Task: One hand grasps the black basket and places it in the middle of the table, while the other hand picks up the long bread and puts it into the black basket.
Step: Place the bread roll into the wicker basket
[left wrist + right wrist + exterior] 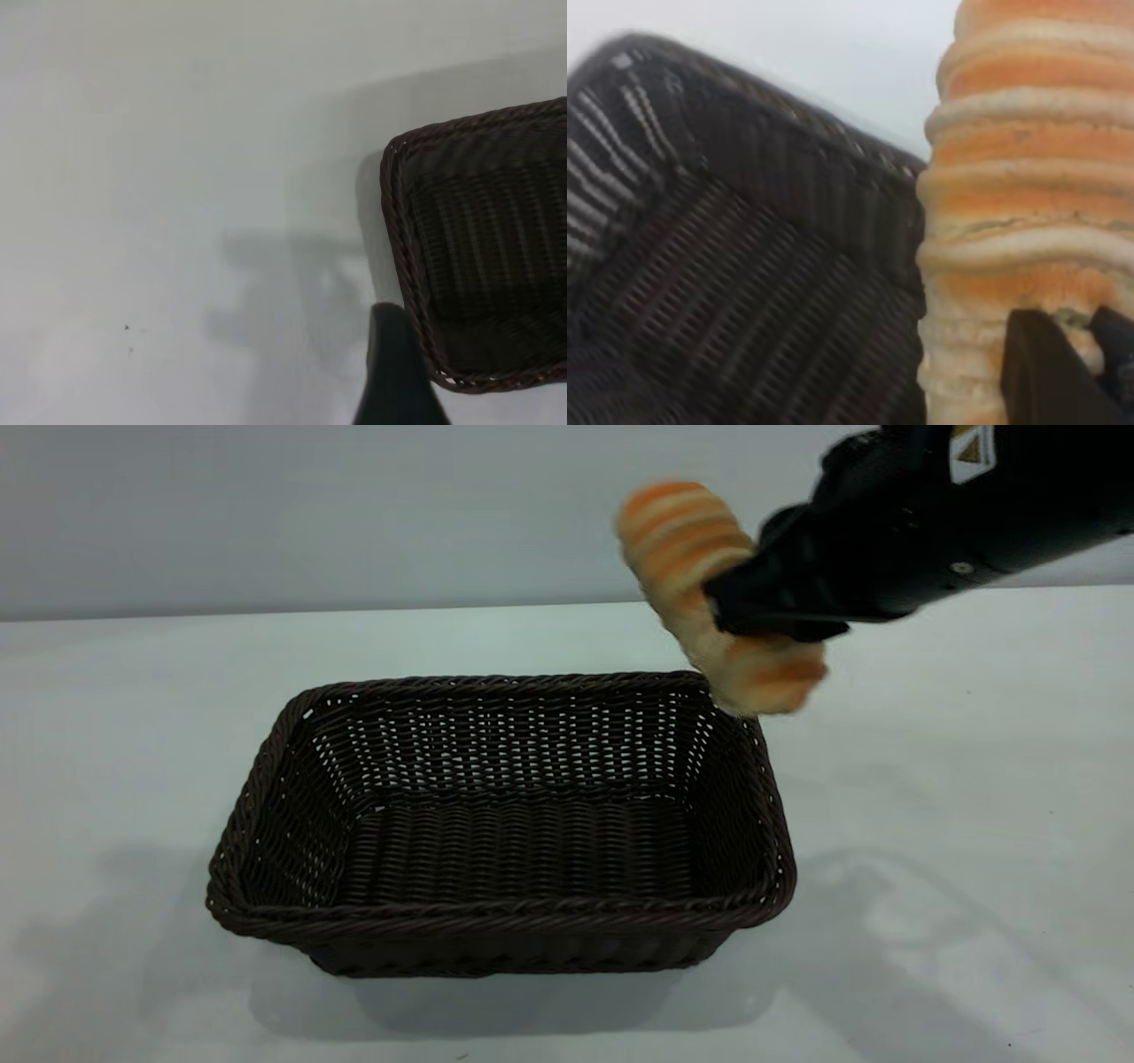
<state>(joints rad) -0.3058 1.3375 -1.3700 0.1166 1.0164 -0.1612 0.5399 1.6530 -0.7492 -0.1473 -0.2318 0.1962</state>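
No readable text, only a small white label with a gold triangle, on right arm

The right arm is glossy black, a thick rounded casing narrowing toward the fingers. Back from the fingers sit a small silver screw and a white label with a gold triangle. The fingers are flat, matte black.

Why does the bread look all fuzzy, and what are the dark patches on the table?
Exterior view: the long bread is blurred in the right gripper; the black basket casts soft shadows on the table. Left wrist view: more grey shadows beside the basket.
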